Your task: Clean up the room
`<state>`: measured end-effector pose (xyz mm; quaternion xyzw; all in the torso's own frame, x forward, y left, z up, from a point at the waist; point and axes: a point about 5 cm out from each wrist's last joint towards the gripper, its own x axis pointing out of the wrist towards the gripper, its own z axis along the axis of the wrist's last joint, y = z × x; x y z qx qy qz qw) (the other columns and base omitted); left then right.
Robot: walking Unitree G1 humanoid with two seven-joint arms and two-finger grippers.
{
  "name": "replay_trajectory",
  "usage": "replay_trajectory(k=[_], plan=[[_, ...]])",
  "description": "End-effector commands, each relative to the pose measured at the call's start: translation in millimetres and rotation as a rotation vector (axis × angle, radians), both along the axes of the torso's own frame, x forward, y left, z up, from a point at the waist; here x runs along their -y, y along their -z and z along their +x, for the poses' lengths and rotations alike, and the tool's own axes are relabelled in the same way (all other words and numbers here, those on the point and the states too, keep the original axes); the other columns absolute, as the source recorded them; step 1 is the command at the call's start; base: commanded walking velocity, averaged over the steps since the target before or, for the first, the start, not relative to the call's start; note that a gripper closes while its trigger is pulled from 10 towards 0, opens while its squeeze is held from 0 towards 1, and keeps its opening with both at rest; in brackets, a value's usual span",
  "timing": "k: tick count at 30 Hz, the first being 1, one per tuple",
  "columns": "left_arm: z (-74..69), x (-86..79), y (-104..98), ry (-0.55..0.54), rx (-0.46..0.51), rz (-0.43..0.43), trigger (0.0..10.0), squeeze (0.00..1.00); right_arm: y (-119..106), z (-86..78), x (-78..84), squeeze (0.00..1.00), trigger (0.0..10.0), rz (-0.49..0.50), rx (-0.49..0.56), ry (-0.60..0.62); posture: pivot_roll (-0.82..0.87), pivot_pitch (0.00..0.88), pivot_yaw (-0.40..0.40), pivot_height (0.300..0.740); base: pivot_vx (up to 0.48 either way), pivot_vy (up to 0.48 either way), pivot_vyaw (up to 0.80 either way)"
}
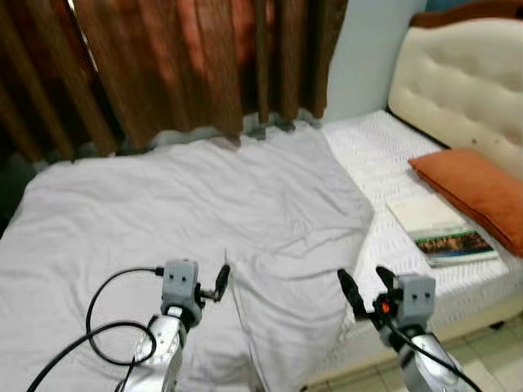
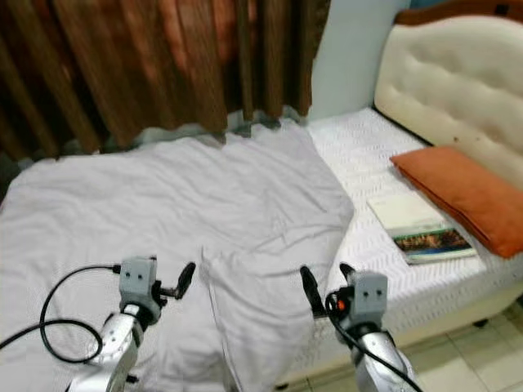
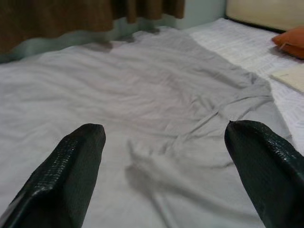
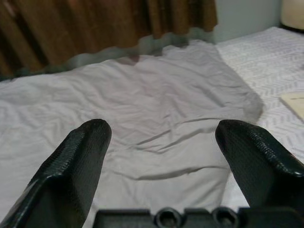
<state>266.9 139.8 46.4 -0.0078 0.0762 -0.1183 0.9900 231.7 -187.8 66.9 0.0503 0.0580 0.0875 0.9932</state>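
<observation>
Two shiny silver arms, each with a grey box, black wires and long black fingers; the right pincer (image 1: 364,289) has a small red light, the left pincer (image 1: 221,282) none.

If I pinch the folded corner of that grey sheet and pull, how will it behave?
The grey sheet looks thin and wrinkled, so it is probably floppy and will drape. It seems light. Spread wide over the bed, it will likely drag and bunch rather than lift whole.

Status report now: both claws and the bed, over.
Left claw open, empty, above the grey sheet. Right claw open, empty, at the sheet's folded edge. Sheet rumpled on the bed. Book and orange pillow lie on the mattress, apart from the sheet.
</observation>
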Motion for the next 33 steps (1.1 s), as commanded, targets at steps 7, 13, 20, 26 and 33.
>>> replay_trajectory(k=[7, 13, 20, 26, 33], plan=[[21.0, 7.1, 1.1, 0.045, -0.045, 0.053, 10.0, 0.0, -1.2, -4.3, -2.5, 0.0, 10.0, -0.033, -0.007, -0.033, -0.15, 0.06, 0.052, 0.74, 0.388, 0.0, 0.0], [33.7, -4.7, 2.0, 0.01, -0.071, 0.076, 10.0, 0.0, -0.2, -10.1, -2.5, 0.0, 10.0, -0.037, -0.008, -0.021, -0.19, 0.065, 0.083, 0.74, 0.0, 0.0, 0.0], [59.8, 1.0, -4.0, 0.022, -0.091, 0.078, 10.0, 0.0, -1.7, -19.8, -6.3, 0.0, 10.0, -0.022, -0.001, 0.009, -0.22, 0.122, 0.095, 0.74, 0.0, 0.0, 0.0], [89.9, 20.1, -34.5, 0.028, -0.051, 0.055, 10.0, 0.0, -26.5, -66.9, -19.1, 0.0, 10.0, -0.044, -0.018, -0.013, -0.32, 0.437, 0.094, 0.74, 0.0, 0.0, 0.0], [103.6, 38.6, -50.5, -0.016, -0.038, 0.019, 10.0, 0.0, -49.0, -142.9, -31.6, 0.0, 10.0, -0.054, -0.141, -0.024, -0.47, 0.681, 0.046, 0.74, 0.0, 0.0, 0.0]])
